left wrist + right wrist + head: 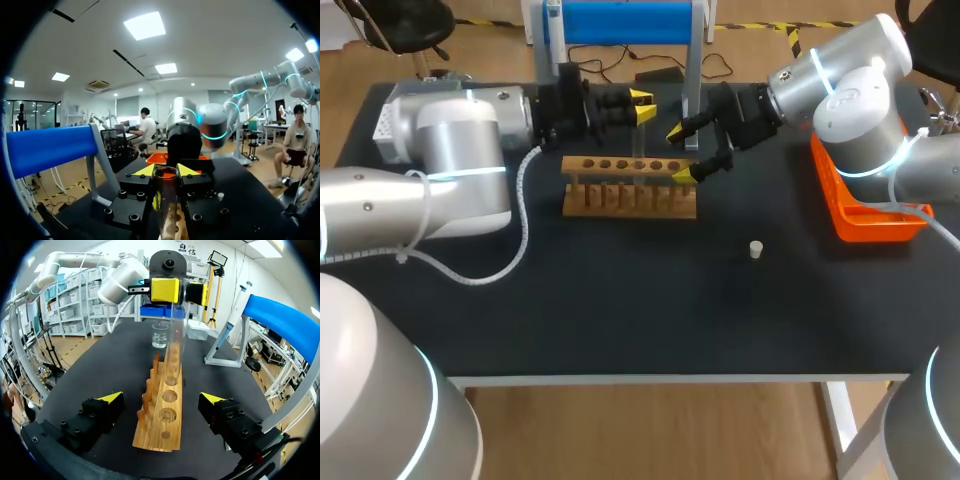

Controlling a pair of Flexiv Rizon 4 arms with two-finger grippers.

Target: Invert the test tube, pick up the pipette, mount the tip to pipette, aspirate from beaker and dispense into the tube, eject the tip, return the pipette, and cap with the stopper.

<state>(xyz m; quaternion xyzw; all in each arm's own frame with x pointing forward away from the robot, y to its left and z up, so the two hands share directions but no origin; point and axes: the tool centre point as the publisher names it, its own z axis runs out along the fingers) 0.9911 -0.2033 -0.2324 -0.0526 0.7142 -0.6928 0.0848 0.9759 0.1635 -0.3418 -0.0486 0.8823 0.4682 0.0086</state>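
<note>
Head view: left claw (642, 107) pinches the test tube (639, 142) above the rack (630, 190). Right claw (679, 153) hangs spread at the rack's 3 o'clock end. Stopper (756, 249) lies on the bench (620, 310) at 4 o'clock.
Left wrist view: the tube's mouth sits between the tips.
Right wrist view: beaker (160, 335) stands beyond the rack.

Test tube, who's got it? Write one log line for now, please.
left gripper: shut on test tube | right gripper: open, at rack end | stopper: on table

Table (620, 310) black; rack (630, 200) light brown; stopper (756, 249) seemingly off-white; test tube (177, 335) clear; left claw (643, 106), right claw (679, 154) yellow-tipped.
</note>
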